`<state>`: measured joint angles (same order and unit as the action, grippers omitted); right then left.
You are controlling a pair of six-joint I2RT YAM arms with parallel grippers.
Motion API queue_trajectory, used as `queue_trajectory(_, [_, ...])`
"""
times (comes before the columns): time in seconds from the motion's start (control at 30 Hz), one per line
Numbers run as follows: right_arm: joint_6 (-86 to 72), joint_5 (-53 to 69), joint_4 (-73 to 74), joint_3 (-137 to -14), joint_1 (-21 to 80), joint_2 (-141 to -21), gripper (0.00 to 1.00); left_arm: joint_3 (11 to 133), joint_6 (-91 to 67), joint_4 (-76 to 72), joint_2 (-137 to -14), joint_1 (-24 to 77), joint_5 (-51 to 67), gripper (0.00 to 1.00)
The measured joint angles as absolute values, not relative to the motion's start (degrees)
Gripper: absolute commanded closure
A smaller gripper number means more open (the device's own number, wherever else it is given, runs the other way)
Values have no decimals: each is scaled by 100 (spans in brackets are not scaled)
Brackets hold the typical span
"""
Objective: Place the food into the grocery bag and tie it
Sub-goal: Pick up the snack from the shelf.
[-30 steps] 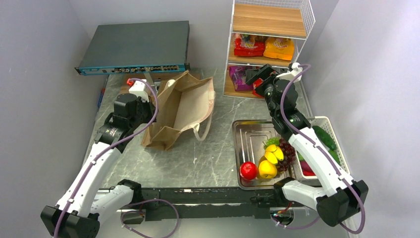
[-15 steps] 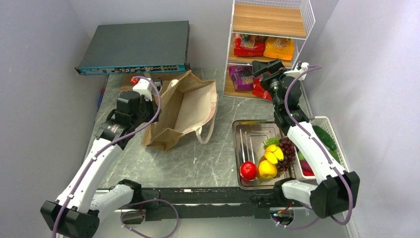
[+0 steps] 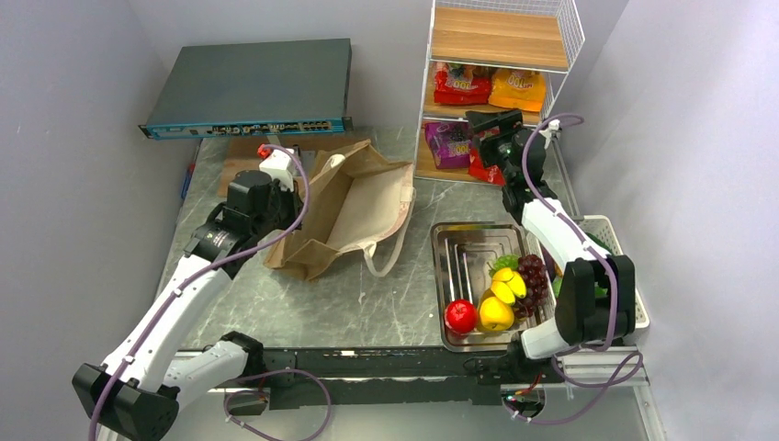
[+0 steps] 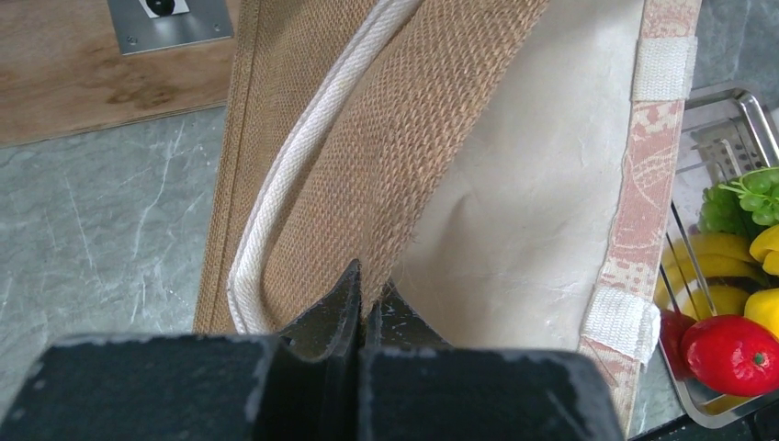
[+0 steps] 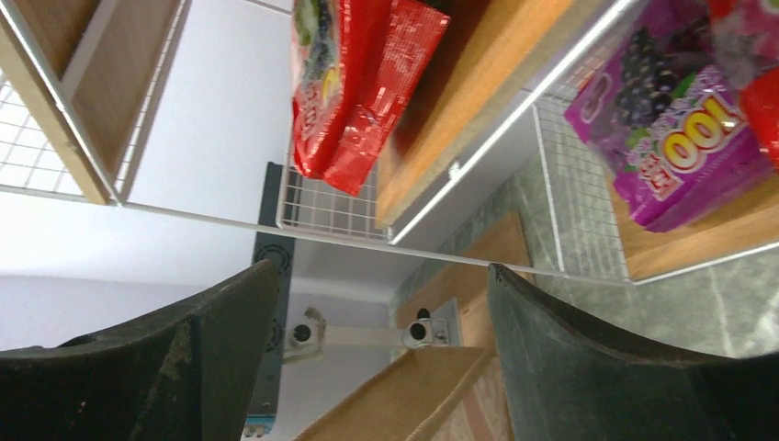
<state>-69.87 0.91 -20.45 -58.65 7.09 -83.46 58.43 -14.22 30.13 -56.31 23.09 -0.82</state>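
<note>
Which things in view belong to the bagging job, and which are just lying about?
Job: grocery bag; left pincer, shut on its edge; right pincer, open; snack packets; apple; grapes; yellow fruit.
Lying about: dark equipment box; wooden board; steel tray; wire rack.

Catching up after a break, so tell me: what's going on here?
The left end effector is shut on the edge of the grocery bag, holding it open on the table. The right end effector, open and empty, is up at the wire shelf by the snack packets. Fruit sits in the metal tray; no food shows inside the bag.
</note>
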Motion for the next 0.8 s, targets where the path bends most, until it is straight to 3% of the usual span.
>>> queue_trajectory(0.4, [-7448,272,-2119,-6973,709,-9190,25,5872,-1420,3107,-5684,2335,-292,100])
queue_trajectory(0.8, [-7848,333,-2112,-7601,703,-10022,27,5911,-1422,3146,-5723,2335,-397,100])
